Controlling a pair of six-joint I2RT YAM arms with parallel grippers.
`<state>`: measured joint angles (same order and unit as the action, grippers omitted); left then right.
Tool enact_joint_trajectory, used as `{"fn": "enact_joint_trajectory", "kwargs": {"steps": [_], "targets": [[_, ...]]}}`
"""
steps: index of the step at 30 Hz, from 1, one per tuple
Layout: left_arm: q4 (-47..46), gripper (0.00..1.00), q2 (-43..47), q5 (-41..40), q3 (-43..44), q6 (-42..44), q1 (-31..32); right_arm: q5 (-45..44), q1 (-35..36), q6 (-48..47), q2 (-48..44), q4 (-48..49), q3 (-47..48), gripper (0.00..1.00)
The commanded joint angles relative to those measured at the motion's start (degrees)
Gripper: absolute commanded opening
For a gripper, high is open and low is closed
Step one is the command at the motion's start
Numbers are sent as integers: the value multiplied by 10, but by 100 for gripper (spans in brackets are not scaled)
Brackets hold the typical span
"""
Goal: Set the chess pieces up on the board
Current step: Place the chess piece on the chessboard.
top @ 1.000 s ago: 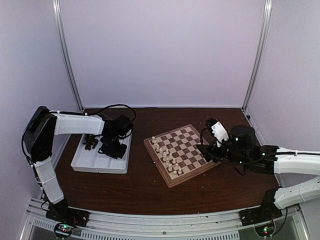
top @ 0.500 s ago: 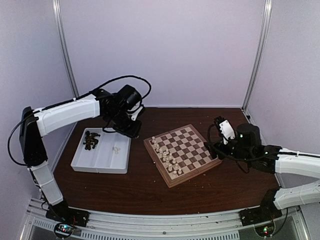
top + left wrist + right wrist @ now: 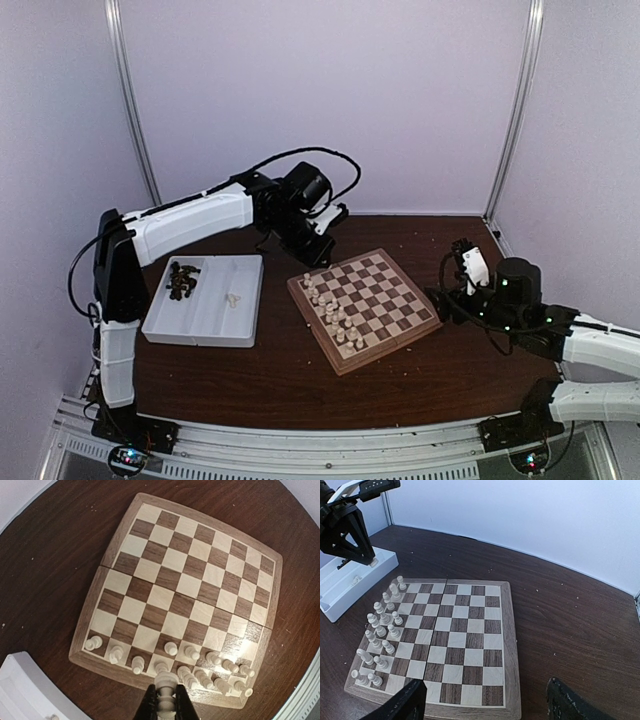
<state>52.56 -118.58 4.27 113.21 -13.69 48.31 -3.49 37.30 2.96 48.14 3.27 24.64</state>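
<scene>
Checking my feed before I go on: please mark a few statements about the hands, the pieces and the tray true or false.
1. The left hand grips a cream-white piece. True.
2. Some dark brown pieces stand on the board. False: they lie in the white tray; the board carries only cream-white pieces.
3. The right hand is open and empty. True.
4. The left hand hangs over the tray. False: it is above the board's edge, by the cream-white rows.
</scene>
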Motion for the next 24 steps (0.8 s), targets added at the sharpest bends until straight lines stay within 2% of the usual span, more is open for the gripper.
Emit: {"fn": "enact_joint_trajectory", "kwargs": {"steps": [1,4,11,24], "targets": [[4,2,-36,29,51,26,-2,25,-4,-10,-16,49,-34,84],[12,2,-56,23,72,31,-2,33,-4,-17,-35,111,-71,84],[50,1,-102,12,120,36,-2,24,-4,-22,-35,174,-114,83],[93,1,-160,-10,160,47,-2,50,-5,-22,6,193,-109,83]]}}
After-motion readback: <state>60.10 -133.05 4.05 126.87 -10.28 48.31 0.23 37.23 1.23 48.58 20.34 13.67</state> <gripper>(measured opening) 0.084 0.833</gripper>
